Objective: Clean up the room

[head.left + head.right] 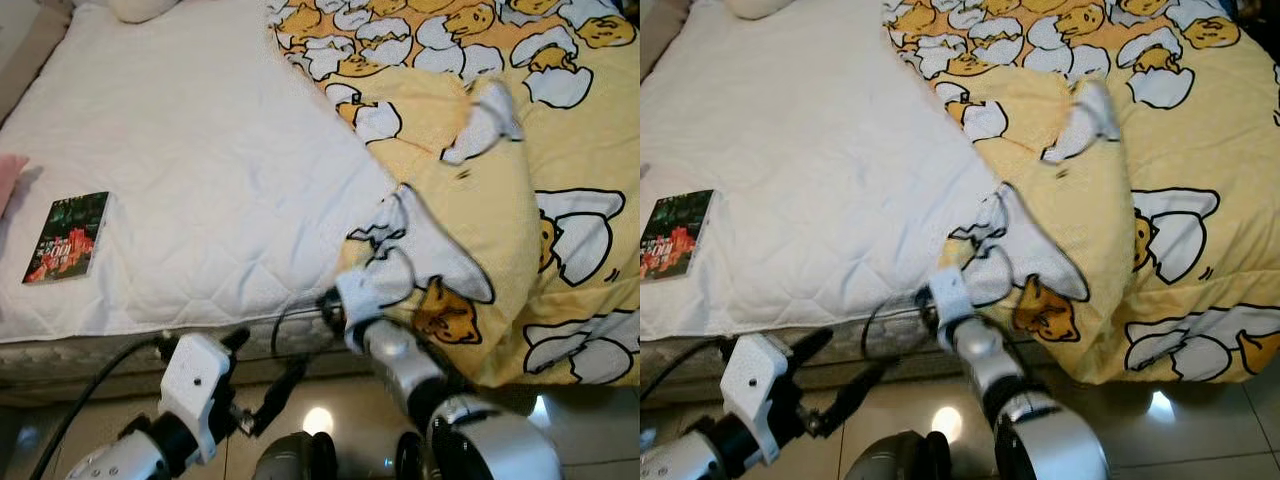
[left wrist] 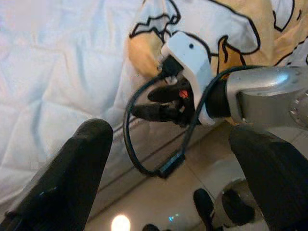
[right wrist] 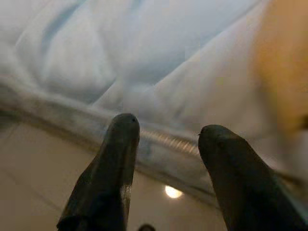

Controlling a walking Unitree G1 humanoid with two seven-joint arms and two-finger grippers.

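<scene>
A yellow duvet (image 1: 480, 200) printed with cartoon eggs covers the right half of the bed, its near corner folded back and hanging over the front edge. The white quilted mattress (image 1: 200, 150) lies bare on the left. My right gripper (image 1: 328, 300) is at the mattress's front edge, just beside the duvet's hanging corner. In the right wrist view its fingers (image 3: 120, 144) stand open with nothing between them. My left gripper (image 1: 270, 355) is higher, over the floor in front of the bed, open and holding nothing. A book (image 1: 67, 237) with a dark green and red cover lies on the mattress's left side.
A pink cloth (image 1: 8, 175) pokes in at the bed's far left edge. A pale pillow (image 1: 140, 8) sits at the head of the bed. Shiny beige floor tiles (image 1: 320, 420) lie below the bed's front edge. A black cable (image 2: 139, 159) loops from my right wrist.
</scene>
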